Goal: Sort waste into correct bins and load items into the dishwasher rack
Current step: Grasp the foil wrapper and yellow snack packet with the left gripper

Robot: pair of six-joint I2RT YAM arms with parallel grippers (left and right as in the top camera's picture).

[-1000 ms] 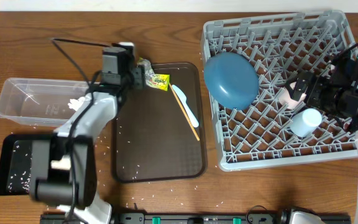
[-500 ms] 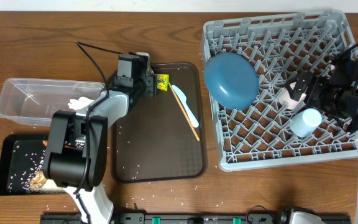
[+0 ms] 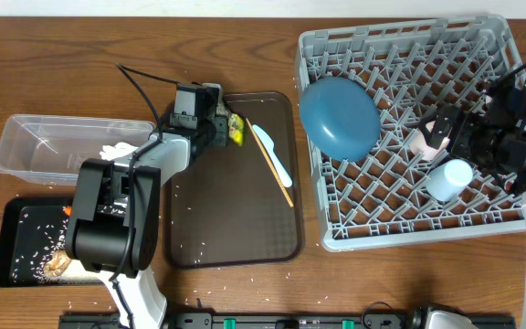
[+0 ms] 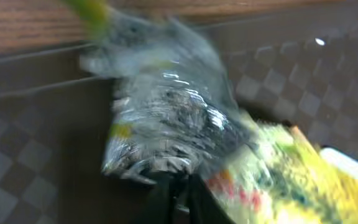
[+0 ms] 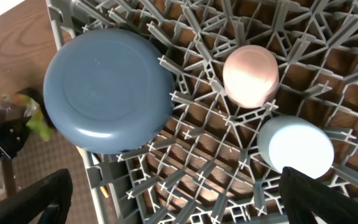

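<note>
Wooden table [image 3: 62, 55], left arm [image 3: 165, 157] stretched low to foil [image 4: 166, 115]

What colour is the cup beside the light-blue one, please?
The cup is pinkish-white, clearest in the right wrist view.

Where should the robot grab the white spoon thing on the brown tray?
Pinch the white utensil around its thin middle, coming straight down from above and squeezing across its width. It lies flat and slanted on the brown tray, so no part sticks up. Mind the orange stick lying close beside it.
</note>
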